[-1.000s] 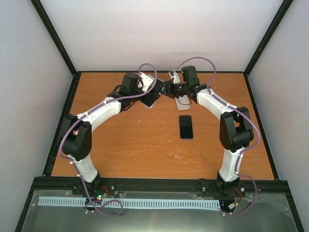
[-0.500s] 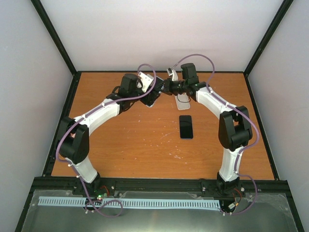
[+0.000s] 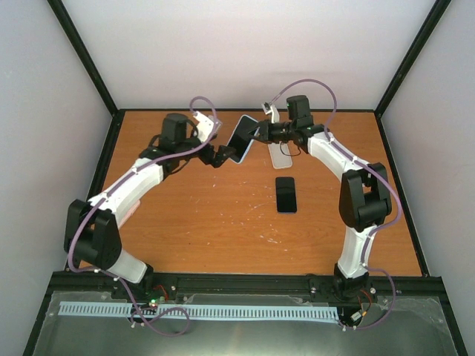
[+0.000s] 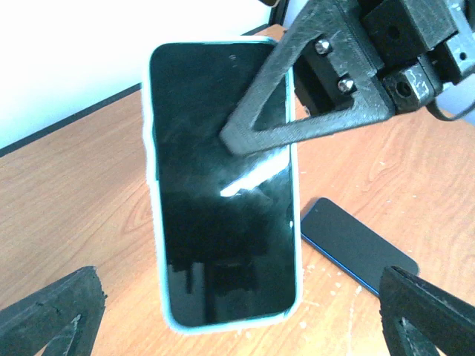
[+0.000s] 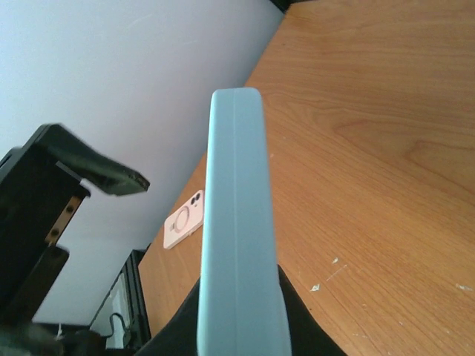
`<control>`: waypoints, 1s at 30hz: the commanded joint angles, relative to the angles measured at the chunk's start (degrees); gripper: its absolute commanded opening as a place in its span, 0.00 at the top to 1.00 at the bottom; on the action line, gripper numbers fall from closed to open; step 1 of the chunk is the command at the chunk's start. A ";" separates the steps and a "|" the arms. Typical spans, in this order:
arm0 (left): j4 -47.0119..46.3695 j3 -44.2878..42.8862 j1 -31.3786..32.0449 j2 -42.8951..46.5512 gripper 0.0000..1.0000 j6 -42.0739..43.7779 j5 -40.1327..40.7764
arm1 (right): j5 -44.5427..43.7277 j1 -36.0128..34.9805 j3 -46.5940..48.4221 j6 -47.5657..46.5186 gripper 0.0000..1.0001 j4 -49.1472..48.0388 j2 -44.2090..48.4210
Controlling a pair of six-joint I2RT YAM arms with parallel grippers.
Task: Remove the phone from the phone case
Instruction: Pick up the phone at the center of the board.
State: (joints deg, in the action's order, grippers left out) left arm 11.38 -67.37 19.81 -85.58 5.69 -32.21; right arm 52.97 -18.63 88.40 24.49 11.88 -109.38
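Note:
The phone in its light blue case (image 3: 239,139) hangs in the air at the back middle of the table. My right gripper (image 3: 254,133) is shut on its upper edge. In the right wrist view the case (image 5: 237,237) shows edge-on between the black fingers (image 5: 300,326). In the left wrist view the phone's dark screen (image 4: 223,193) faces the camera, with a right finger (image 4: 297,96) across its top. My left gripper (image 3: 217,156) is open and empty, just left of the phone. Its fingertips (image 4: 52,315) stand wide apart, short of the phone.
A bare black phone (image 3: 286,194) lies flat on the wooden table (image 3: 223,222) in front of the right arm; it also shows in the left wrist view (image 4: 356,248). A pale pink case (image 5: 183,219) with a ring on its back lies on the table near the left edge.
My left arm has swung back to the left and its gripper has come off the phone. The right gripper now holds the cased phone alone, lifted and tilted up.

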 commanded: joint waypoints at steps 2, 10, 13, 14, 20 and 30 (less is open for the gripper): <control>5.67 0.35 -4.88 3.68 0.00 2.02 -18.35 | 12.46 2.11 0.45 -7.29 0.97 -3.11 5.49; 11.35 1.90 -9.43 5.33 0.00 2.17 -33.08 | 22.11 2.49 2.93 -18.72 0.97 8.16 8.55; 11.86 2.15 -9.44 4.09 0.02 0.77 -36.33 | 23.12 2.37 2.50 -19.25 0.97 8.69 9.94; 11.87 2.20 -9.44 3.58 0.04 0.07 -36.71 | 23.02 2.24 2.63 -19.44 0.97 9.12 10.29; 10.98 1.86 -9.35 1.26 0.11 -2.71 -35.93 | 24.27 0.71 2.44 -19.23 0.97 9.59 11.77; 10.52 2.23 -8.97 1.16 0.17 -2.44 -35.99 | 23.71 -0.64 2.32 -19.61 0.97 10.03 13.13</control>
State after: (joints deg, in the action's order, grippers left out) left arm 22.33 -65.12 10.68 -84.71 3.09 -66.39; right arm 74.39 -18.76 89.21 5.37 22.83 -99.46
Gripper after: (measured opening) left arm 0.837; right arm 0.108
